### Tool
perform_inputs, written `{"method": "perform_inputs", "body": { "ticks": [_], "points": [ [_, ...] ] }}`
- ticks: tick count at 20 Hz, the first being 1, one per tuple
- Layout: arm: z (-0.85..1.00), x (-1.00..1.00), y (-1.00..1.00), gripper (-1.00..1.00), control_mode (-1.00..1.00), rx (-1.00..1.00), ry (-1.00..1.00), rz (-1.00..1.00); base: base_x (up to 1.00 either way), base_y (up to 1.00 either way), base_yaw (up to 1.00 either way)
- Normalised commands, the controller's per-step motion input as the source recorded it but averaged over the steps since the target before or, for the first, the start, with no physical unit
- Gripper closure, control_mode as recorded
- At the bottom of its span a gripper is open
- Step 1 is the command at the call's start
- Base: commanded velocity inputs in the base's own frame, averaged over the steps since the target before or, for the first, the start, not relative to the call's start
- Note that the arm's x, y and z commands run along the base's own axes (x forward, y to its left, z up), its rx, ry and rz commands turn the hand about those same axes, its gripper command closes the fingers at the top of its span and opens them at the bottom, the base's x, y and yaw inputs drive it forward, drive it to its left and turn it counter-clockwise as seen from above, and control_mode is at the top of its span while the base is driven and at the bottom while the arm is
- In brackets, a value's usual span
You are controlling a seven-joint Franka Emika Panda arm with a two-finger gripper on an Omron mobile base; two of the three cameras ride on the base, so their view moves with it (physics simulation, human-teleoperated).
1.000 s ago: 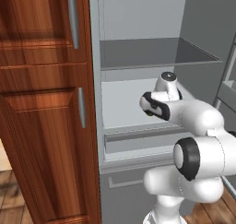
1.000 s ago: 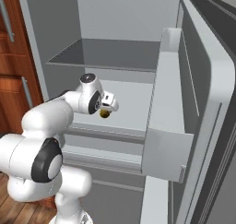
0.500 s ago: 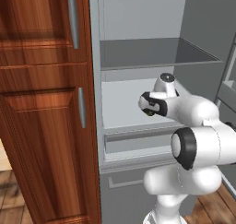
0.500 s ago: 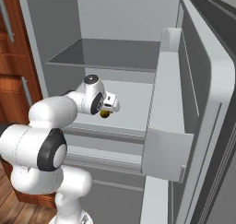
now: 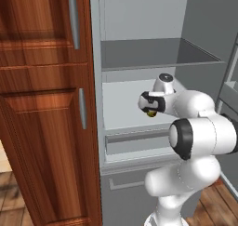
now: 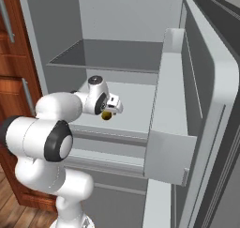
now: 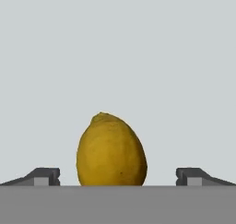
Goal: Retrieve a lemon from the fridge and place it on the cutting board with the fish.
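The fridge (image 5: 139, 88) stands open, and its door (image 6: 206, 110) is swung out to the right. A small yellow lemon (image 7: 111, 150) lies on the white middle shelf (image 6: 136, 105). My gripper (image 7: 117, 176) is open and reaches down onto the lemon (image 5: 151, 113), with one dark fingertip (image 7: 46, 176) on each side of the fruit and a clear gap on both sides. From the right, the lemon (image 6: 107, 116) peeks out just under the gripper (image 6: 110, 111). The cutting board and the fish are out of view.
Reddish-brown wooden cabinets (image 5: 42, 104) with grey handles stand left of the fridge. A grey shelf (image 5: 153, 53) sits above the hand. The door's white bin (image 6: 171, 124) juts out close to the right of the arm. A drawer front (image 5: 135, 143) lies below the shelf.
The arm's elbow has risen a little and the hand has edged slightly further in over the lemon. The jaws have stayed wide apart and the lemon has not moved.
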Motion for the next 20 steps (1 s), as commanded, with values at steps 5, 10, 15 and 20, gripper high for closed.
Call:
{"method": "perform_inputs", "body": {
  "ticks": [5, 10, 15, 20],
  "points": [
    [-0.10, 0.15, 0.00, -1.00, -1.00, 0.00, 0.01, 0.00, 0.00, 0.00, 0.00],
    [-0.24, 0.08, 0.00, -1.00, -1.00, 0.00, 0.01, 0.00, 0.00, 0.00, 0.00],
    [-0.35, 0.00, 0.00, -1.00, -1.00, 0.00, 0.00, 0.00, 0.00, 0.00, 0.00],
    [-0.11, 0.00, 0.00, -1.00, -1.00, 0.00, 0.01, 0.00, 0.00, 0.00, 0.00]
  ]
}}
